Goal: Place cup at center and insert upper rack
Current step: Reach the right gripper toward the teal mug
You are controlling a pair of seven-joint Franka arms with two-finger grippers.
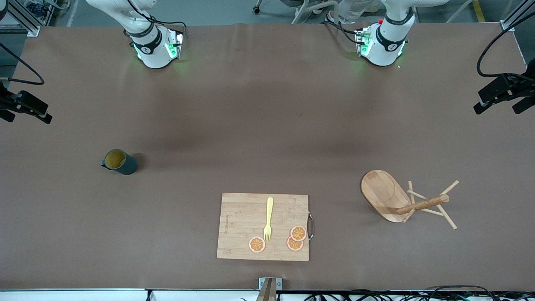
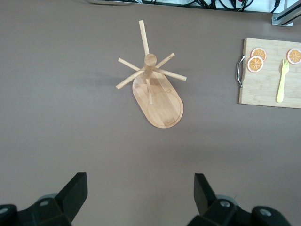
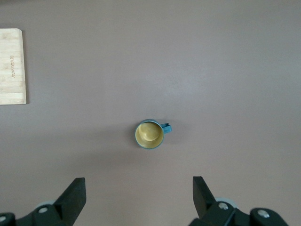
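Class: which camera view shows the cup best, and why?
The right wrist view: the cup sits mid-picture, seen from above, yellow inside and handle plain. The front view shows it smaller, toward the right arm's end. The left wrist view lacks it.

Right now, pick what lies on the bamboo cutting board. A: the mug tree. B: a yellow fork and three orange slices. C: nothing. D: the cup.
B: the yellow fork and orange slices lie on the cutting board; the cup and mug tree stand apart on the table.
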